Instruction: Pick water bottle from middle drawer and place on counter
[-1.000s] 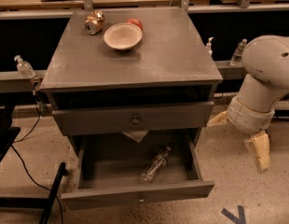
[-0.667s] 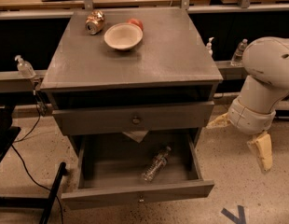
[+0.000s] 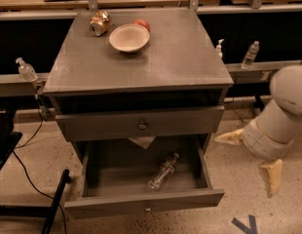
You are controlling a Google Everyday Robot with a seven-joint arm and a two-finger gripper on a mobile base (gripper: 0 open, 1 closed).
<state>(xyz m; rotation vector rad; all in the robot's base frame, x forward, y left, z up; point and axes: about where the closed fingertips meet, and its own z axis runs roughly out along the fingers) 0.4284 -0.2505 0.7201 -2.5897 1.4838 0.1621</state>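
Observation:
The water bottle [image 3: 163, 172] lies on its side, at a slant, inside the open middle drawer [image 3: 95, 172], right of the drawer's centre, with its cap pointing to the back right. The drawer is pulled out, with a tiny knob on its front. The counter [image 3: 180, 62] is the grey cabinet top above. My gripper [image 3: 242, 168] hangs to the right of the cabinet, beside the drawer and outside it. Its two beige fingers [image 3: 271, 176] are spread wide and hold nothing.
On the counter stand a beige bowl [image 3: 129, 37], a tipped can [image 3: 99, 23] and a red object [image 3: 142, 24]. The drawer above [image 3: 92, 126] is shut. Pump bottles [image 3: 27, 71] and a small bottle [image 3: 250, 55] stand on side rails. A black stand [image 3: 56, 204] is at the left.
My arm and gripper have sunk a little lower beside the cabinet. The bottle and drawer have not moved.

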